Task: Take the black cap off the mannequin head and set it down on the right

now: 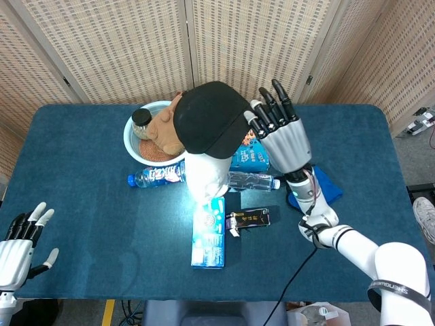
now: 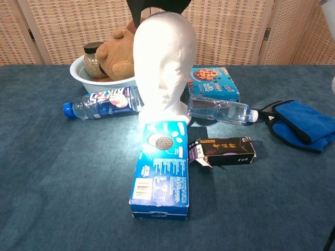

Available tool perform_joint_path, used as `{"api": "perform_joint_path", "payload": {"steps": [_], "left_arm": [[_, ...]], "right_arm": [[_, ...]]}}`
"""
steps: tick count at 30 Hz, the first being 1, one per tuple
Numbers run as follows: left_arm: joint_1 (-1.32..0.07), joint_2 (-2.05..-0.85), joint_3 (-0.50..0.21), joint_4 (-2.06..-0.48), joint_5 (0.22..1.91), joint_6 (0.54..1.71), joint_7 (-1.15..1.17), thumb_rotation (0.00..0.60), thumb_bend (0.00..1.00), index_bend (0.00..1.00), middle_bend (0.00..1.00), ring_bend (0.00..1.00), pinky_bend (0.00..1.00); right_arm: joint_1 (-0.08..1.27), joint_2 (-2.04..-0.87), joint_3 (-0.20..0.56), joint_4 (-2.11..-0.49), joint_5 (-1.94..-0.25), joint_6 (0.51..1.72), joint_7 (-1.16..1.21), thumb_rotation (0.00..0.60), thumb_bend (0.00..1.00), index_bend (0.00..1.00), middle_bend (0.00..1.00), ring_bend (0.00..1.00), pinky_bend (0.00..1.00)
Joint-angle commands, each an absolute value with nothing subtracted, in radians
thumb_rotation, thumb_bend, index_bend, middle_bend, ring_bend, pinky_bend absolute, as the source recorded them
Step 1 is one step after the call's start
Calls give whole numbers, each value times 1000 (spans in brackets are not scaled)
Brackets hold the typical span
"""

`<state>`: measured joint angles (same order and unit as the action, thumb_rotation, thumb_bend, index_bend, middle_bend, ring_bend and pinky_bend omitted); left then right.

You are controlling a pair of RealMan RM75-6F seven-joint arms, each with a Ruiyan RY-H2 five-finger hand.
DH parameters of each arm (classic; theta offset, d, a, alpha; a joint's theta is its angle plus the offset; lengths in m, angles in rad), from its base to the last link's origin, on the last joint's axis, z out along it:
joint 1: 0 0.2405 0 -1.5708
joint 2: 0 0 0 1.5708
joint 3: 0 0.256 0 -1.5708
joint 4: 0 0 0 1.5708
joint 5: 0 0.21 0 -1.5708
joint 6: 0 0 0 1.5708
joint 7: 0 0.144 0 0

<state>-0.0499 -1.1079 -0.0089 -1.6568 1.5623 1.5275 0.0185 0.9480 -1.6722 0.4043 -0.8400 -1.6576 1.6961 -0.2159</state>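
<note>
The black cap is raised just above the crown of the white mannequin head, its lower edge showing at the top of the chest view as a dark shape over the bare scalp. The right hand holds the cap by its right edge, fingers pointing upward with the cap directly to their left and touching them; which part of the cap they pinch is hidden behind it. The mannequin head stands upright near the middle of the blue table. Behind it to the left sits a white bowl holding a brown plush toy and a small jar. A water bottle with a blue label lies left of the head's base, a clear bottle to its right, and a blue cookie box in front. A blue pouch lies to the far right. The left hand hovers well above the table's near left edge, empty, fingers apart.
</note>
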Motion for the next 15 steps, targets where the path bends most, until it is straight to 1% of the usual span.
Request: {"api": "perform_joint_path", "payload": {"steps": [1,7,15], "left_arm": [[-48,-1107,-9,-1658,1562,1530,20,600,311,96,0,0,0],[-51,-1106,-8,-1668,1568,1529,31,600,311,96,0,0,0],[-52,-1107,-4,-1681,1574,1528,47,600,311,96,0,0,0]], "right_arm": [[899,-1630,395,-877,-1651,1765,-215,600,551,758,467,256,167],[854,-1563,403,-928,-1623,1787,-214,600,551,758,467,256,164],[790,-1513,376,-937,-1606,1797,-210,600,552,758,467,256,164]]}}
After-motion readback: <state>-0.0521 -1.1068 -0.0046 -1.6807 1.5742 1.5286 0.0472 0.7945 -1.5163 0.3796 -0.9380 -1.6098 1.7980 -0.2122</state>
